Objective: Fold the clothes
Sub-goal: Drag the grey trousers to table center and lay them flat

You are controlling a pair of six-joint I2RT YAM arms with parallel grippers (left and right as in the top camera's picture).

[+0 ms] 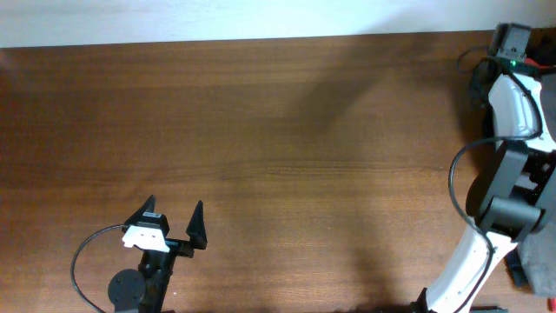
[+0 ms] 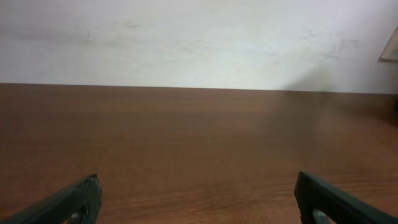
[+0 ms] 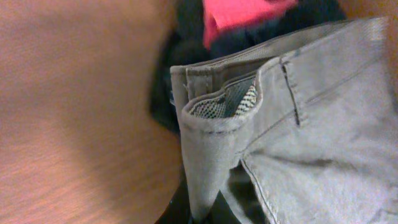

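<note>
The clothes, a pair of grey-olive shorts (image 3: 311, 124), fill the right wrist view, with the waistband and a pocket opening turned toward the camera. My right gripper (image 3: 202, 214) is shut on a fold of this fabric at the bottom edge, its dark fingers (image 3: 180, 208) partly covered by cloth. In the overhead view the right arm (image 1: 508, 200) shows at the table's right edge; its gripper is near the far right corner. My left gripper (image 1: 174, 222) rests near the front left of the table, open and empty, with bare wood between its fingertips (image 2: 87, 193).
Dark navy garments (image 3: 165, 99) and a red cloth (image 3: 239, 15) lie under and behind the shorts. The brown wooden table (image 1: 278, 139) spreads across the overhead view, with a white wall (image 2: 199, 37) beyond its far edge.
</note>
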